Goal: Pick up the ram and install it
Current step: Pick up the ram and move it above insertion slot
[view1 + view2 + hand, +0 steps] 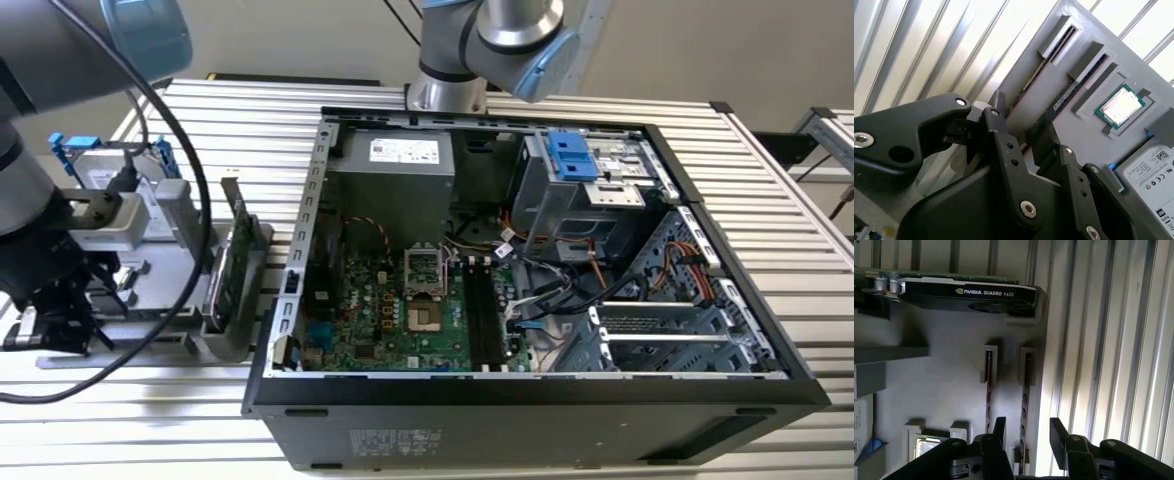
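Two ram sticks stand on edge in slots of a grey holder [939, 370]. In the first wrist view the ram [1025, 390] nearer the holder's edge runs down between the fingers of my gripper [1027, 429]. The jaws are open and straddle it without touching. The other ram stick [988, 390] lies just outside one fingertip [999, 426]. The second wrist view shows the same ram [1056, 46], its blue-edged neighbour [1089, 67] and the gripper [1023, 120]. In the exterior view the gripper [60, 310] hangs over the holder at the exterior view's left, beside the open computer case [287, 330].
A green graphics card [969, 292] stands in the holder, also seen as the card [234, 255]. A processor chip [1121, 107] and a silver hard drive [1149, 170] sit in holder pockets. Black memory slots [481, 310] run along the motherboard inside the case. Ribbed table [1104, 340] surrounds everything.
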Motion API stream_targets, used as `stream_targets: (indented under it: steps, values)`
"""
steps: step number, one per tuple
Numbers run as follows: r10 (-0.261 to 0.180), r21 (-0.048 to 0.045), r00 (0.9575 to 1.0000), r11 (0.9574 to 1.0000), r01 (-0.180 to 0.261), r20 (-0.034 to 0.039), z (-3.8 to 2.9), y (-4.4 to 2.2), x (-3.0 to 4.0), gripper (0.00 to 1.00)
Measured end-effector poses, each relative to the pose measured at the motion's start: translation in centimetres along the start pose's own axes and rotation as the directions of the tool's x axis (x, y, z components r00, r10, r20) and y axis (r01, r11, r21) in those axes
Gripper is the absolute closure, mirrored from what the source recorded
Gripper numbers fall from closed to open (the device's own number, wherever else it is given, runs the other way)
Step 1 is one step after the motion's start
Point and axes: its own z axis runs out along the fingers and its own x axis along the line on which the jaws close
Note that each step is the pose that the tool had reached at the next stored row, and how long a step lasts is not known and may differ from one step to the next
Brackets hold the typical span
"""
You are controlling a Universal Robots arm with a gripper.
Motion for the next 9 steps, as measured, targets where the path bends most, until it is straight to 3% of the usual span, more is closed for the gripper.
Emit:
stream_targets:
  steps: [9]
  values:
    - [0.001,0.0002,1.0000,1.0000,-0.001,0.0022,0.80,0.02,0.01,0.00]
